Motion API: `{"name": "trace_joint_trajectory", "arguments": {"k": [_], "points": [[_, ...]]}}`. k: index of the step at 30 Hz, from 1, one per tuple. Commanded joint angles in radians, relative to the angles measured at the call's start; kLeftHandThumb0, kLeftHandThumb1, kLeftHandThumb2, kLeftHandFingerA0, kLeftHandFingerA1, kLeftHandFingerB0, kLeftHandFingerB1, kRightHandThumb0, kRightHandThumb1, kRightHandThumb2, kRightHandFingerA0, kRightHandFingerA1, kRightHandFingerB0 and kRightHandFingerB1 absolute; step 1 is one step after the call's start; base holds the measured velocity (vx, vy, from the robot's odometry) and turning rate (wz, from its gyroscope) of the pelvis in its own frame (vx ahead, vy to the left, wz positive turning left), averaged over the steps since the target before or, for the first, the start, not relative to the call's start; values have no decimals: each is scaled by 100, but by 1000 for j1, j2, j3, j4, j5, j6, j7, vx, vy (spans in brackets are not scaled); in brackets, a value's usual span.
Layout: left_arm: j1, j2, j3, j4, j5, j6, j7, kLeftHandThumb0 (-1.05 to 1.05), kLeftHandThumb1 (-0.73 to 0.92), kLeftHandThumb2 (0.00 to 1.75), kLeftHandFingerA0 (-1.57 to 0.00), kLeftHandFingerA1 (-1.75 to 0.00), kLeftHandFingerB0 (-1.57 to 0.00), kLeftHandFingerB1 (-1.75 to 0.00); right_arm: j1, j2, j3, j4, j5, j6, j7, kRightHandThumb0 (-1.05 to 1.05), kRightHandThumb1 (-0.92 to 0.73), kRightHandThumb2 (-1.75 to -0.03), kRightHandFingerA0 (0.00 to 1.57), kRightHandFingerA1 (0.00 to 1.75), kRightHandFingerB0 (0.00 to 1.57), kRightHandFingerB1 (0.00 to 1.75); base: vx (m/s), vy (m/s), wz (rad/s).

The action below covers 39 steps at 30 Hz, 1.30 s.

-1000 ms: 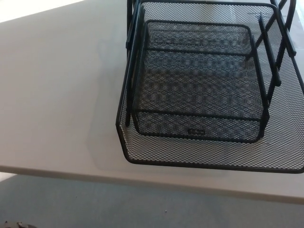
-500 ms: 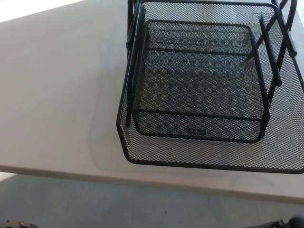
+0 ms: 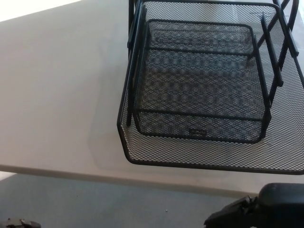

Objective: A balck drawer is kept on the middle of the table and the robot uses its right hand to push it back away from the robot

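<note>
A pale desk (image 3: 57, 95) fills the view, with a black mesh drawer (image 3: 204, 90) on its right half, its near rim close to the desk's near edge. The right hand (image 3: 259, 211) shows below that edge, near and slightly right of the drawer; I cannot tell its finger state. The left hand's tip just shows at the bottom left corner.

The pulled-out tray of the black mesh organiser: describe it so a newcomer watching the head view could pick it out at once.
Start at the pale table; the black mesh organiser stands on its right part. The pulled-out tray is the widest layer, its front rim jutting nearest the table's near edge. Unlike the smaller tray seated within the frame, its front corner is angled.
</note>
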Motion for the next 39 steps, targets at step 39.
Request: {"name": "trace_joint_trajectory", "arguments": {"k": [39], "points": [[-23,2,2,32,-4,-69,-30,-69,73,62,-36,-34,-30,-31,-530,332,369,250,52,602,226,-68,-82,-65,36,36,14,28,0,0,0]]}}
